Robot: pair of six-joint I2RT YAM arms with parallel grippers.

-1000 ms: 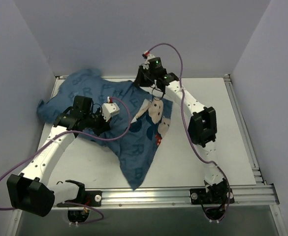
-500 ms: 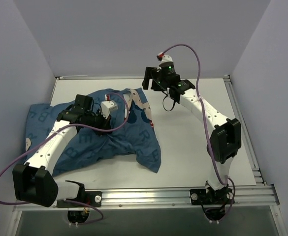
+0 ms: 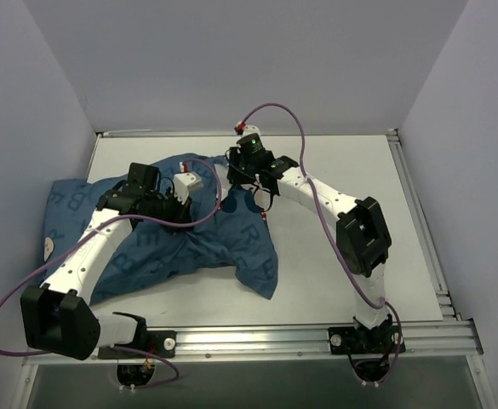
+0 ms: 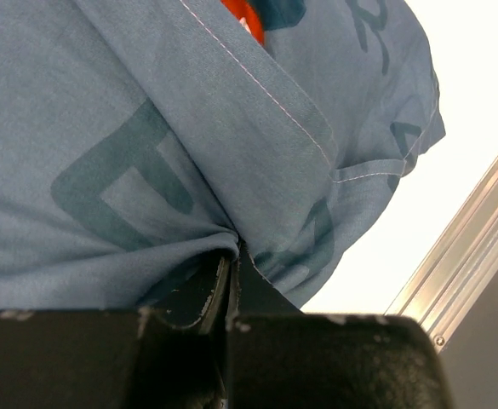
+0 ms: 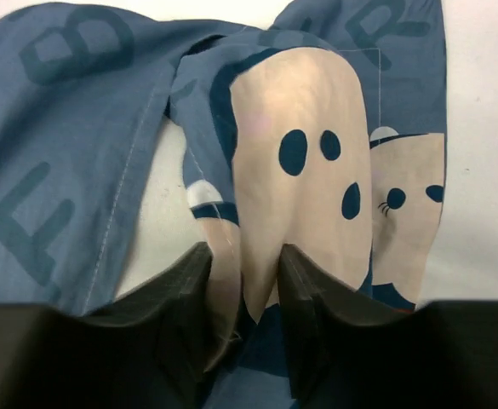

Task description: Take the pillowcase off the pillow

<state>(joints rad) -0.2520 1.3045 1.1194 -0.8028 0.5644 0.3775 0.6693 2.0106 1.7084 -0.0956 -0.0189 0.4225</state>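
The dark blue lettered pillowcase [image 3: 146, 256] lies crumpled and spread over the left half of the table. My left gripper [image 3: 179, 213] is shut on a pinched fold of it [image 4: 189, 128]; its fingertips [image 4: 219, 285] meet in the cloth. My right gripper [image 3: 236, 179] sits on the case's far right part. It is open, its fingers [image 5: 185, 290] straddling a raised fold printed with a cartoon mouse face [image 5: 300, 170]. A red bow print [image 4: 244, 13] shows in the left wrist view. No plain white pillow shows; it is hidden or out of view.
The white table [image 3: 359, 256] is bare to the right of the cloth. An aluminium rail [image 3: 257, 339] runs along the front edge and shows in the left wrist view [image 4: 461, 256]. Grey walls close in the left, back and right.
A second ago the case hung between both grippers; the right gripper let go and the cloth dropped left. The right gripper has since swung left and down onto it. The left gripper kept its hold.
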